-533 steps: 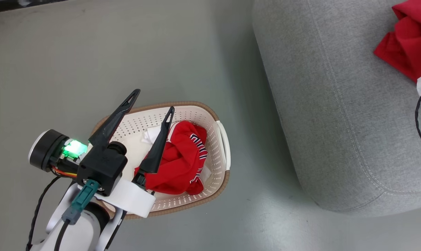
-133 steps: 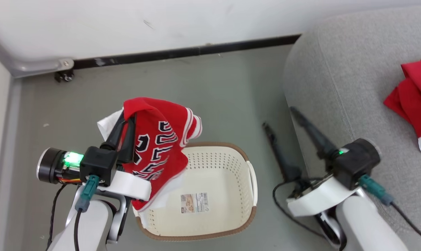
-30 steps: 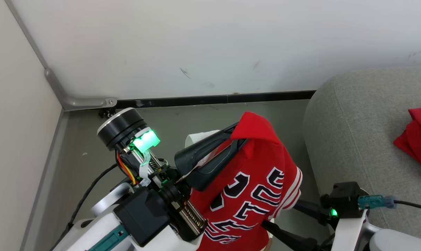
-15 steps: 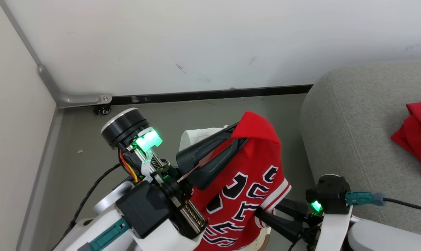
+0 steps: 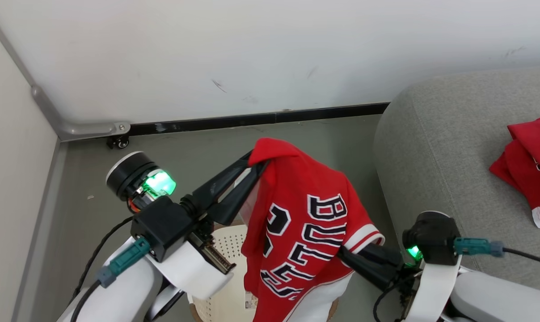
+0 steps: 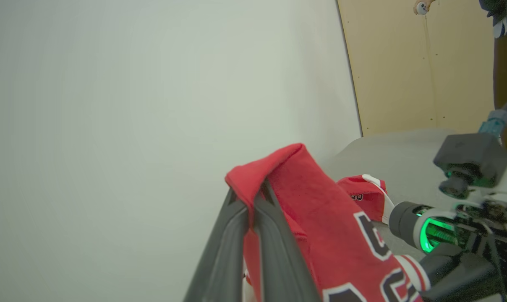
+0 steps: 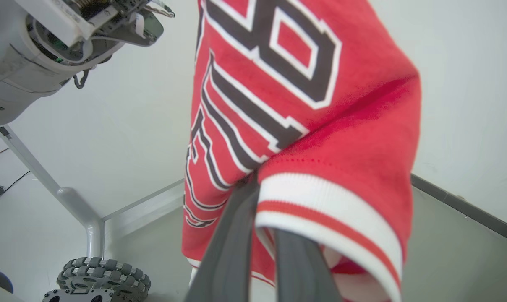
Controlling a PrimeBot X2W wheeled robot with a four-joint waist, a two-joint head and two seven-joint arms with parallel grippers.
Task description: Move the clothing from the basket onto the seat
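Observation:
A red piece of clothing (image 5: 305,223) with black-and-white lettering hangs in the air above the basket (image 5: 227,243). My left gripper (image 5: 256,163) is shut on its top fold, which the left wrist view also shows pinched between the fingers (image 6: 249,197). My right gripper (image 5: 347,256) is shut on its white-trimmed edge (image 7: 320,209), with the fabric draped over the fingers (image 7: 253,182). A second piece of red clothing (image 5: 527,165) lies on the grey seat (image 5: 440,156) at the right. The cream basket is mostly hidden under the hanging garment.
A white wall (image 5: 252,53) with a black skirting strip (image 5: 252,120) runs behind, meeting a side wall at the left. Grey floor (image 5: 198,152) lies between the wall and me. A wheel (image 7: 102,277) sits low in the right wrist view. A person's hand (image 6: 421,6) shows far off.
My right gripper has shut on the hanging garment's white-trimmed edge. The left gripper, still holding the top fold, has drawn back leftwards. The head camera has shifted a little.

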